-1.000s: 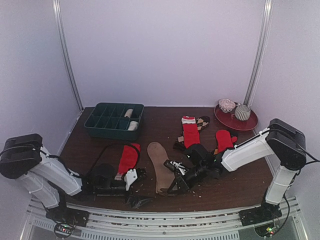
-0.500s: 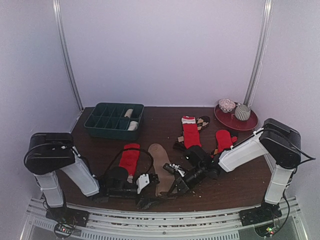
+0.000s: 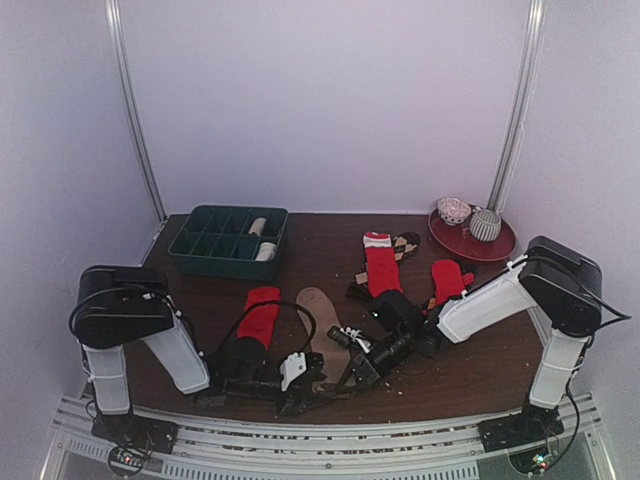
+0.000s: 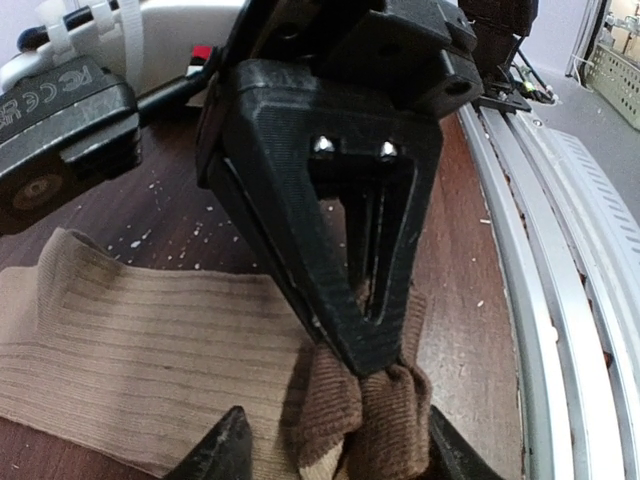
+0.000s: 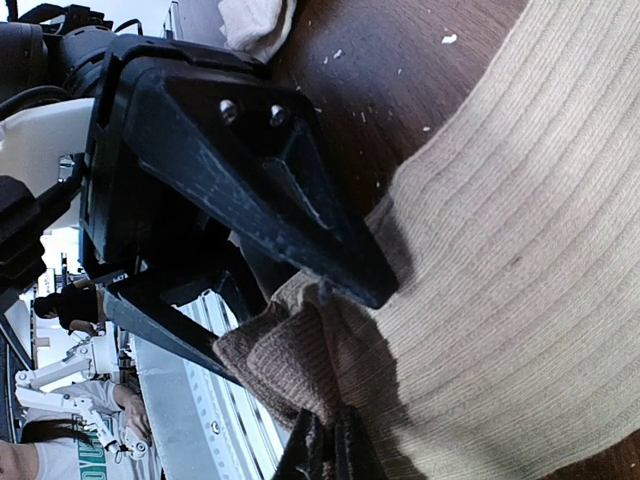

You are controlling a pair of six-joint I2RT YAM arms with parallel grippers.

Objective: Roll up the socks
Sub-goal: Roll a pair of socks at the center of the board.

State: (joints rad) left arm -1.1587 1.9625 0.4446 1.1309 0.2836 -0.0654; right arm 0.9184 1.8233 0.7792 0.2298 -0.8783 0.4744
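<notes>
Tan sock [image 3: 316,318] lies flat on the table [image 3: 480,350], front and centre, its length running away from me and its near end gathered into a thick ribbed bunch at the front edge. My right fingers [image 3: 338,380] are pinched tight together on a fold of that bunch; the right wrist view shows the tips closed with fabric nipped between them. My left fingers [image 3: 308,392] come in from the opposite side and stand partly apart, one on each side of the same bunch, just below the right tips. I cannot tell whether they are pressing on the fabric or only flanking it. A red sock [image 3: 260,312] lies just left of the tan one. The green tray [image 3: 190,252] sits at the back left.
</notes>
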